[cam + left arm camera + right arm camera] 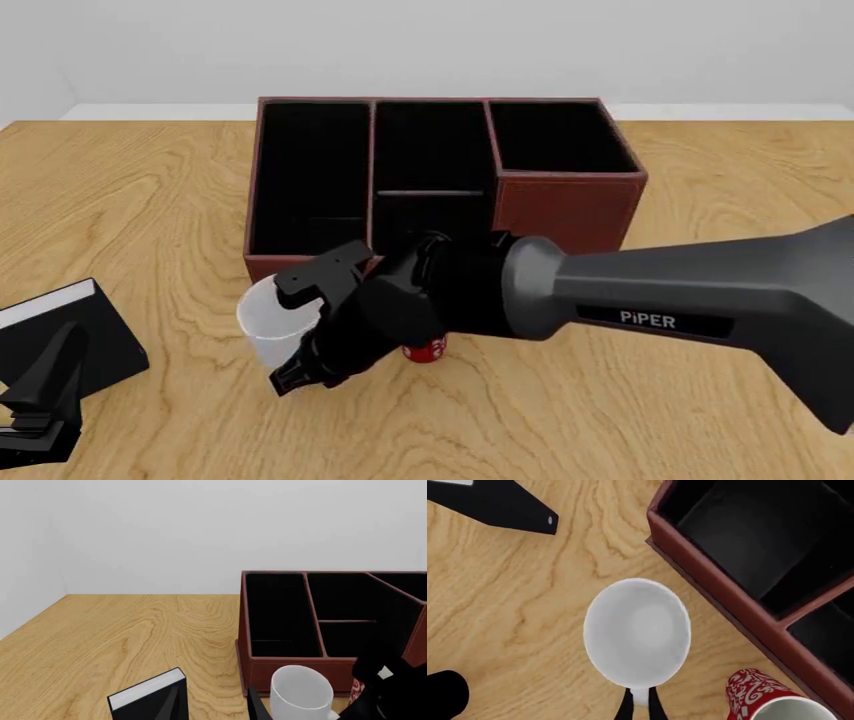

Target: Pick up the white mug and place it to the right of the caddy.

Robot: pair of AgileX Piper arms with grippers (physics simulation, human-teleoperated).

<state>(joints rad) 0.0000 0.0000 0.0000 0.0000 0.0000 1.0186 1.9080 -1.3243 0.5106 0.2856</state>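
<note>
Right tool pinched white mug by its handle, mug tilted just before caddy. Left tool low over desk, grip unclear.

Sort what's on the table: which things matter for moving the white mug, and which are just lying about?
Job:
- white mug, at the right gripper
- caddy, goal is to its right

Lying about:
- red mug, beside the white mug
- black book-like box

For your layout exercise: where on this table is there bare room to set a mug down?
Bare wood lies right of the caddy and left of it, beyond the black box. The caddy's front is crowded: white mug, red mug, right gripper.
</note>
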